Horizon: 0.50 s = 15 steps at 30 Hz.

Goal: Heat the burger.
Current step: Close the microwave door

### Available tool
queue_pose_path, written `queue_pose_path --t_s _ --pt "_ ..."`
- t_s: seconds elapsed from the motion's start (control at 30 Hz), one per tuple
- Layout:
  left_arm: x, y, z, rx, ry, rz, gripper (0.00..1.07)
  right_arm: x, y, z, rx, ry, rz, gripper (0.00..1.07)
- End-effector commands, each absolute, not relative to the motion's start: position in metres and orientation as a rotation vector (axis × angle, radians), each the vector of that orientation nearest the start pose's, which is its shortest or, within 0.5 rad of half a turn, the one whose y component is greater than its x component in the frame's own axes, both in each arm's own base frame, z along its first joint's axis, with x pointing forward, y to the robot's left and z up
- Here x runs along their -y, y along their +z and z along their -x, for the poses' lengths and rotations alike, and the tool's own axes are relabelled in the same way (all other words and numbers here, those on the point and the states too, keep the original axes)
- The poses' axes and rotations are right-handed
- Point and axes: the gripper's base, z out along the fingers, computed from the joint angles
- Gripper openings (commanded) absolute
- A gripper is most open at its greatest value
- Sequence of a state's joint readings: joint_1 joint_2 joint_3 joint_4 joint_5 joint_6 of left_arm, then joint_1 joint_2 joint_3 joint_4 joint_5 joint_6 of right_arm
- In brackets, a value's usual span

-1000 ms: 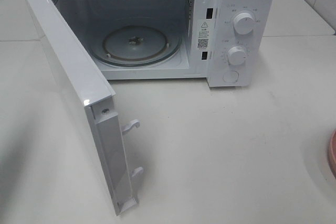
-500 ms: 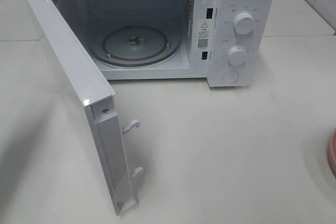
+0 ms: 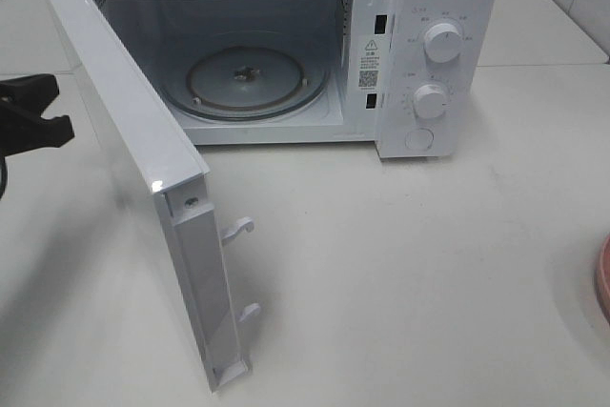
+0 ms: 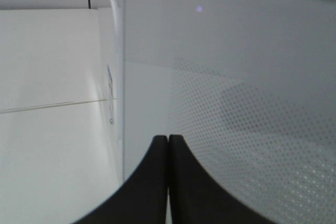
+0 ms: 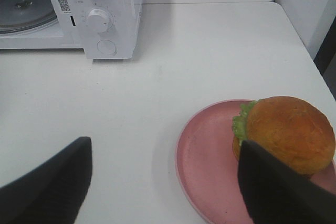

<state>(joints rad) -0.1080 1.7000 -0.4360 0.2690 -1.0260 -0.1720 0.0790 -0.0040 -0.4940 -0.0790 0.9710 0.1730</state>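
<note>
White microwave [image 3: 419, 54] sits at 12 o'clock on the white table [image 3: 429, 264], its door [image 3: 133, 169] swung wide toward 8 o'clock, the free edge with two latch hooks [image 3: 238, 229] pointing down-table. Cavity exposed; glass turntable [image 3: 250, 78] lies bare inside. Two round knobs [image 3: 442, 42] stacked on the control panel at the microwave's 3 o'clock side, a round button below them. Left gripper [image 3: 43, 110] shows at 9 o'clock in the high view, black, just outside the door's outer face; its wrist view has the two fingers [image 4: 157, 182] pressed flat together, nothing between them, tips close to the door's dotted window panel [image 4: 252, 129]; contact with the panel cannot be told. Right gripper [image 5: 163, 182] is not seen in the high view; its own camera shows the jaws standing wide apart, holding nothing. The burger [image 5: 286, 132] rests on a pink plate [image 5: 210, 163], toward the plate's far edge from the microwave, bun up, lettuce frill showing on one side. One right finger [image 5: 278, 192] overlaps the burger in that view; touch unclear. In the high view only a sliver of the plate shows, at 4 o'clock on the frame edge, well apart from the microwave.
</note>
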Motion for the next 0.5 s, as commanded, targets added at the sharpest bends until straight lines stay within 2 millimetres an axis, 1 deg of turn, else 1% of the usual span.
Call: queue_pose_path --t_s 0.03,0.07,0.1,0.17,0.23,0.27,0.33,0.37,0.4,0.43,0.5 --pt "0.067 0.151 -0.281 -1.703 -0.358 -0.273 0.00 0.006 0.284 0.005 -1.916 0.071 -0.089 0.73" --pt "0.067 0.151 -0.281 -1.703 -0.358 -0.273 0.00 0.006 0.284 0.005 -1.916 0.071 -0.089 0.73" --pt "0.073 0.149 -0.283 -1.701 -0.374 -0.289 0.00 0.006 0.284 0.005 -1.916 0.071 -0.089 0.73" --pt "0.076 0.148 -0.284 -1.705 -0.380 -0.296 0.00 0.006 0.284 0.005 -1.916 0.071 -0.089 0.73" --pt "0.085 0.146 -0.286 -1.708 -0.398 -0.321 0.00 0.006 0.284 0.005 -1.916 0.071 -0.089 0.73" --pt "0.085 0.146 -0.286 -1.708 -0.398 -0.321 0.00 0.006 0.284 0.005 -1.916 0.071 -0.089 0.73" --pt "0.096 0.147 -0.289 -1.693 -0.418 -0.349 0.00 0.006 0.284 0.005 -1.916 0.071 -0.089 0.73" --pt "0.096 0.147 -0.289 -1.693 -0.418 -0.349 0.00 0.006 0.284 0.005 -1.916 0.071 -0.089 0.73" --pt "0.102 0.148 -0.292 -1.685 -0.427 -0.364 0.00 0.006 0.284 0.005 -1.916 0.071 -0.089 0.73" --pt "0.102 0.148 -0.292 -1.685 -0.427 -0.364 0.00 0.006 0.284 0.005 -1.916 0.071 -0.089 0.73" --pt "0.111 0.148 -0.296 -1.697 -0.433 -0.375 0.00 0.006 0.284 0.005 -1.916 0.071 -0.089 0.73"
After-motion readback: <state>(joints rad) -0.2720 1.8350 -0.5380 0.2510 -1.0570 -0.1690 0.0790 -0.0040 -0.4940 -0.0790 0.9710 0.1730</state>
